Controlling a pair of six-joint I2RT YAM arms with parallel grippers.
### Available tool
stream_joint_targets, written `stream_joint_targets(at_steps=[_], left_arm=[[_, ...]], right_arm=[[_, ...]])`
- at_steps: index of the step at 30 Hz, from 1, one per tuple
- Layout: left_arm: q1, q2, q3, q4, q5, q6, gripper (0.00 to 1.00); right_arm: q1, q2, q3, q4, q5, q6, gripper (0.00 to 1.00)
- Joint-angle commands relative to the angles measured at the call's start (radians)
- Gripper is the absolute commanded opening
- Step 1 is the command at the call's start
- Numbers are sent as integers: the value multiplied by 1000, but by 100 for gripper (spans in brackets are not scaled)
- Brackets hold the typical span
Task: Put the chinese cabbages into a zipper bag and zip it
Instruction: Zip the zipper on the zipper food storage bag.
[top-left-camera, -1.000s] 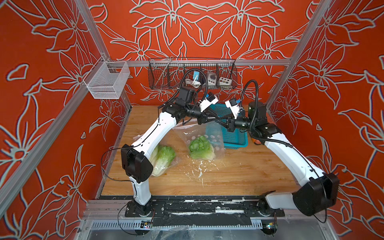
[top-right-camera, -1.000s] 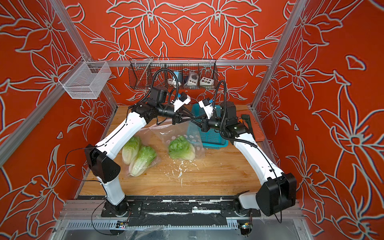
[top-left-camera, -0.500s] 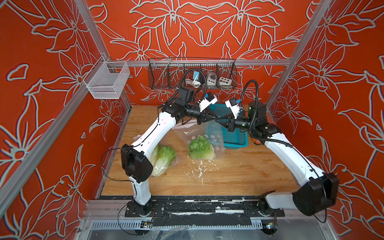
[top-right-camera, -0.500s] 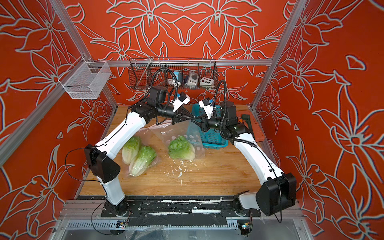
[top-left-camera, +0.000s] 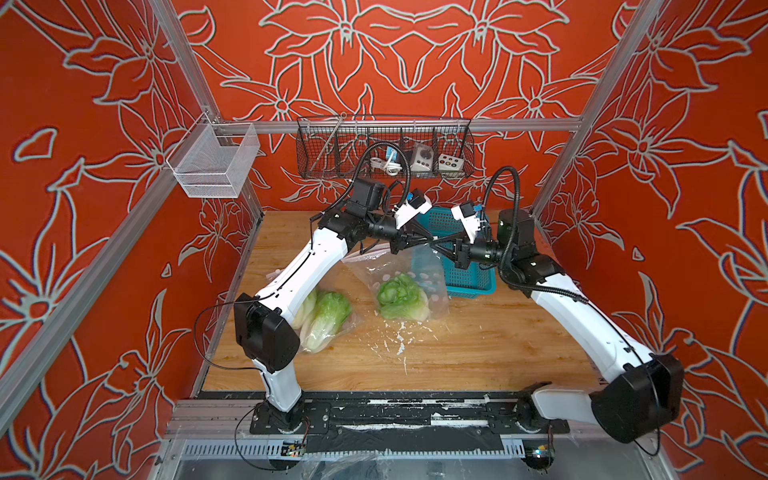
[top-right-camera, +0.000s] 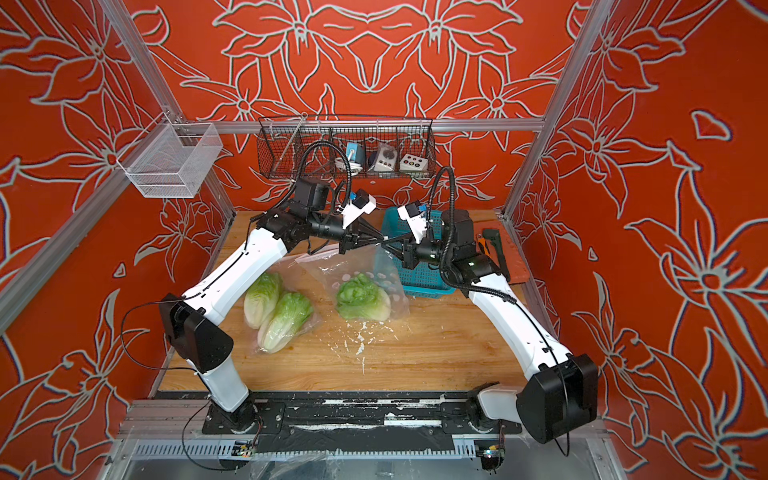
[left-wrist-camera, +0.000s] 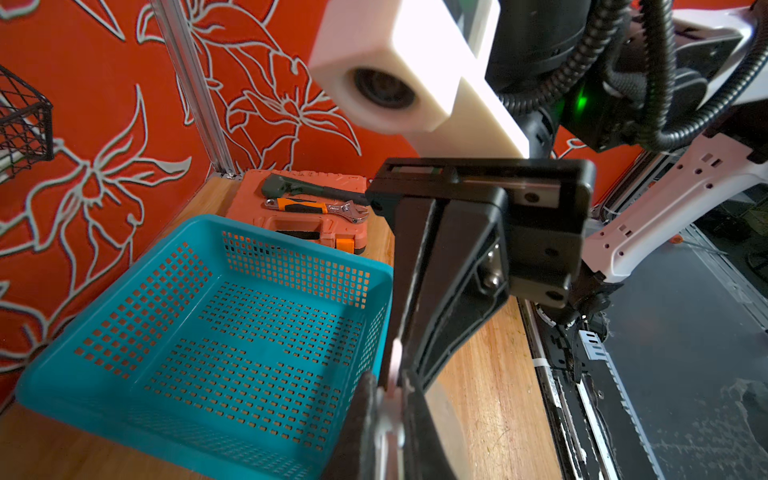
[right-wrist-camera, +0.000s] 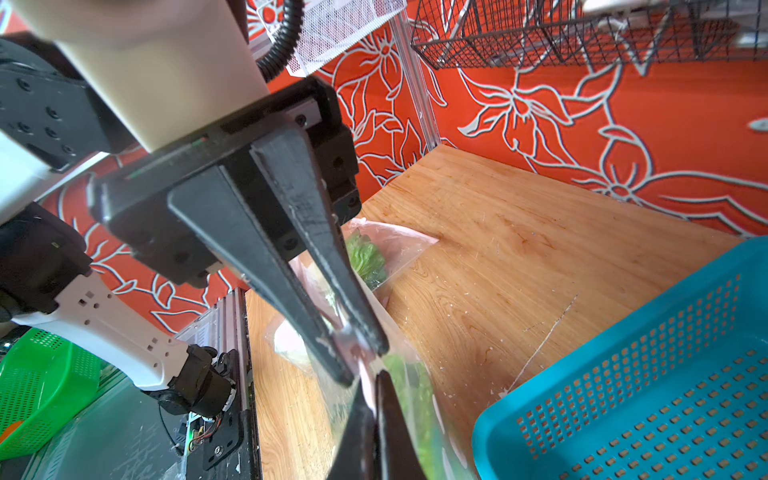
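A clear zipper bag (top-left-camera: 415, 270) (top-right-camera: 332, 272) hangs by its top edge above the table. One chinese cabbage (top-left-camera: 401, 297) (top-right-camera: 361, 297) sits inside it, resting on the wood. My left gripper (top-left-camera: 430, 240) (left-wrist-camera: 386, 424) is shut on the bag's pink zip strip, with a white slider piece between its jaws. My right gripper (top-left-camera: 435, 246) (right-wrist-camera: 374, 415) is shut on the same edge, tip to tip with the left. Two more cabbages (top-left-camera: 328, 311) (top-right-camera: 262, 297) lie side by side at the left in another clear zipper bag, partly behind my left arm.
A teal perforated basket (top-left-camera: 469, 274) (left-wrist-camera: 187, 332) stands just behind and right of the bag. An orange tool case (top-right-camera: 513, 262) (left-wrist-camera: 299, 208) with a wrench lies by the right wall. A wire basket (top-left-camera: 382, 149) and a white mesh bin (top-left-camera: 212, 162) hang on the rails.
My left gripper's jaws have closed onto the bag's top edge. The arms, bag and cabbages have hardly moved.
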Motion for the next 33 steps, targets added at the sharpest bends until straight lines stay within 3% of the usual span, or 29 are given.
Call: stream_joint_targets(at_steps=[1, 7, 14, 20, 28, 31, 32, 33], left_arm=[[32, -41, -22, -26, -38, 41, 11], [69, -95, -85, -2, -66, 38, 11], [116, -180, -247, 71, -225, -41, 12], [153, -277, -411, 138, -317, -63, 12], [195, -314, -492, 186, -316, -100, 12], [196, -306, -491, 205, -275, -127, 12], [196, -304, -491, 217, -266, -146, 12], [196, -299, -492, 228, -256, -158, 12]], right_arm=[[-18, -53, -9, 41, -2, 8, 0], [-35, -72, -6, 10, 41, -1, 0], [-64, -92, -9, -49, 350, 63, 0], [-93, -64, -6, -51, 455, 104, 0], [-122, -38, 12, -62, 465, 139, 0], [-122, -32, 7, -41, 409, 161, 0], [-121, -32, 2, -39, 384, 165, 4], [-120, -37, -8, -44, 364, 171, 14]])
